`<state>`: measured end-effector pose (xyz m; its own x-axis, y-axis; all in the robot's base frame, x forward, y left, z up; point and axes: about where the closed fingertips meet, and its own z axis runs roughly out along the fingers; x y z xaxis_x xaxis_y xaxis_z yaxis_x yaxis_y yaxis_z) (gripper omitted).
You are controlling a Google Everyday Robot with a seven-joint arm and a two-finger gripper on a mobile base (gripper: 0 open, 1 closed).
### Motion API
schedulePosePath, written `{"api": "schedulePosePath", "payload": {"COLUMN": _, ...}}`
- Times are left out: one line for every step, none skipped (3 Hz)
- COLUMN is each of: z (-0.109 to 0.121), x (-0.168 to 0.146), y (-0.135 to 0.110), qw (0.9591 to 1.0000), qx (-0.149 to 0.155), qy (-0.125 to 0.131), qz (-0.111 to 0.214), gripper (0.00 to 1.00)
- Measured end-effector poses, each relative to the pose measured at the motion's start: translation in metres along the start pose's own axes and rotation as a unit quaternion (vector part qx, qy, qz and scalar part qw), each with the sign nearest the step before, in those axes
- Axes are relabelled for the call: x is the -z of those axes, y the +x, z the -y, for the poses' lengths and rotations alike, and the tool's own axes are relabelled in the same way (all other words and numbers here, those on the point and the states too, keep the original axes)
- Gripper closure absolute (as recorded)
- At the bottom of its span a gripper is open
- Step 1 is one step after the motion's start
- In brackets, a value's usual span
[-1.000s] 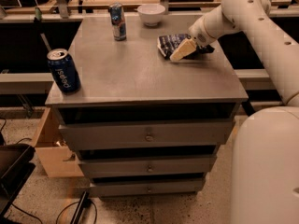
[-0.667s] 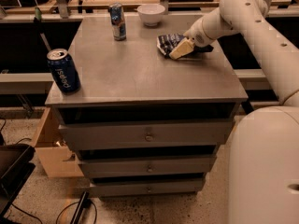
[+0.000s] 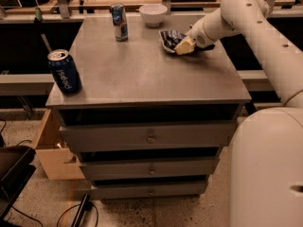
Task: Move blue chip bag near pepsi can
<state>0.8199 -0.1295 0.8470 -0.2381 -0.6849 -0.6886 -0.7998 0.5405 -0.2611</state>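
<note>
With jaws clenched on the middle of the flat, crinkled dark-blue chip bag [image 3: 169,38], tan-fingered gripper [image 3: 183,46] at the back right of the grey cabinet top [image 3: 142,74], on a bulky white arm [image 3: 265,37]. Behind-left: round white bowl [image 3: 153,14], slim blue-and-silver can [image 3: 119,21]. Well apart, at the front left corner: stout dark-blue pepsi can [image 3: 64,72]. Beneath: three grey drawers [image 3: 150,138], speckled floor [image 3: 52,197].
</note>
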Motion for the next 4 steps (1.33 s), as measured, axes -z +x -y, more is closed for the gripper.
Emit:
{"api": "schedulePosePath", "payload": {"z": -0.0008, "x": -0.0014, "y": -0.0003, "qw": 1.0000, "qx": 0.000, "qy": -0.001, "qz": 0.000, "gripper": 1.00}}
{"api": "schedulePosePath", "payload": {"z": -0.0006, "x": -0.0010, "y": -0.0008, "qw": 1.0000, "qx": 0.000, "qy": -0.001, "qz": 0.000, "gripper": 1.00}}
{"api": "schedulePosePath", "payload": {"z": -0.0006, "x": -0.0010, "y": -0.0008, "qw": 1.0000, "qx": 0.000, "qy": -0.001, "qz": 0.000, "gripper": 1.00}}
{"api": "schedulePosePath", "payload": {"z": -0.0005, "x": -0.0007, "y": -0.0011, "qw": 1.0000, "qx": 0.000, "qy": -0.001, "qz": 0.000, "gripper": 1.00}}
